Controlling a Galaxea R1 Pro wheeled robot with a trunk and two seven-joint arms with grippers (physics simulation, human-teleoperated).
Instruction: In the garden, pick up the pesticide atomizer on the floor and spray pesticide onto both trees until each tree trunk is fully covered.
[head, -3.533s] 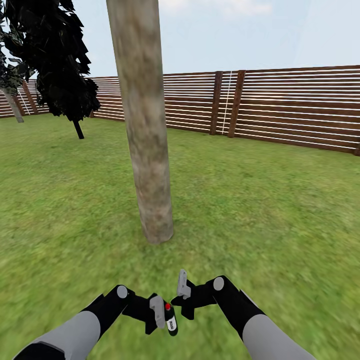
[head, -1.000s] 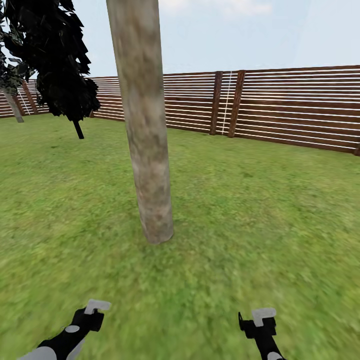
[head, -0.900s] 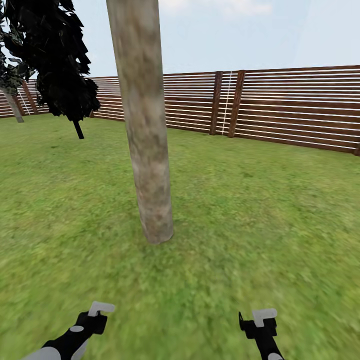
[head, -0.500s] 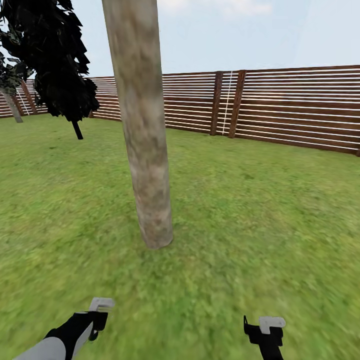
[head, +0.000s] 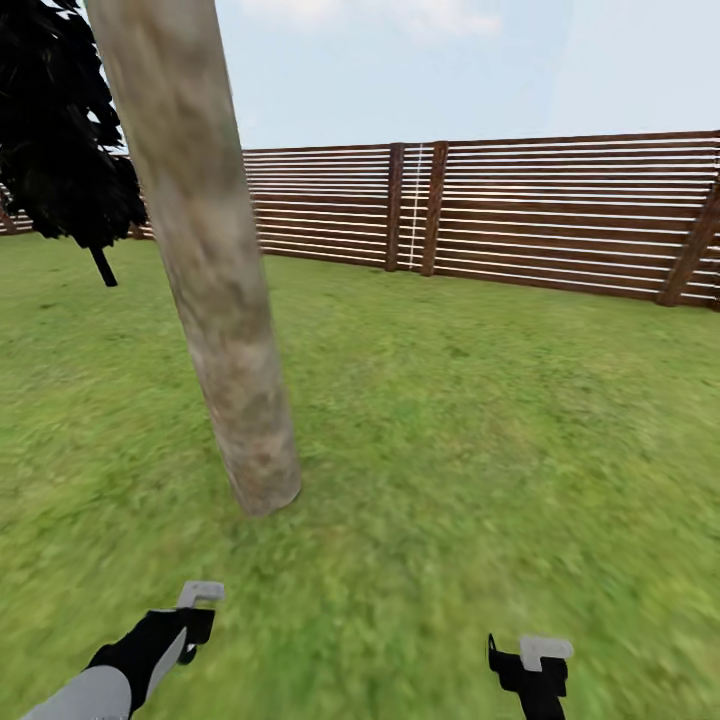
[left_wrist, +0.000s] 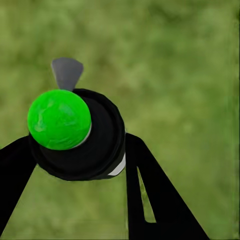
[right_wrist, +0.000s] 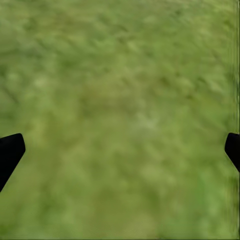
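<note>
Left gripper (left_wrist: 80, 150) is clamping the pesticide atomizer (left_wrist: 82, 135): the wrist view is showing its black round body wedged between the two black fingers (left_wrist: 150, 195), touching both, with a green ball cap (left_wrist: 59, 119) facing the camera and a grey nozzle tab (left_wrist: 66, 72) sticking out past the body, away from the claw. Beyond the atomizer only blurry grass floor (left_wrist: 180, 75) is showing, nothing else near the fingertips.

In the head view the left gripper (head: 195, 610) is sitting low at the robot's left, with its own grey bracket poking forward past the black wrist. The atomizer body itself is too hidden there to make out.

Right gripper (right_wrist: 120, 150) is standing wide: just two black fingertips (right_wrist: 10, 150) are showing at opposite edges of the wrist view, with bare grass between them and nothing in the gap. In the head view the right gripper (head: 530, 665) is hanging low at the robot's right, well apart from the left one.

Tree trunk (head: 205, 280) is standing ahead of the left gripper and slightly inboard of it, thick, pale and mottled, appearing tilted in this view, its base meeting the grass well forward of both claws. It is closer to the left claw than to the right. I cannot tell whether any pesticide specks are on the bark.

Behind it a black-leaved conifer (head: 60, 160) is standing farther off, outboard of the left gripper, and a brown slat fence (head: 520, 215) is running across the far side of the lawn.
</note>
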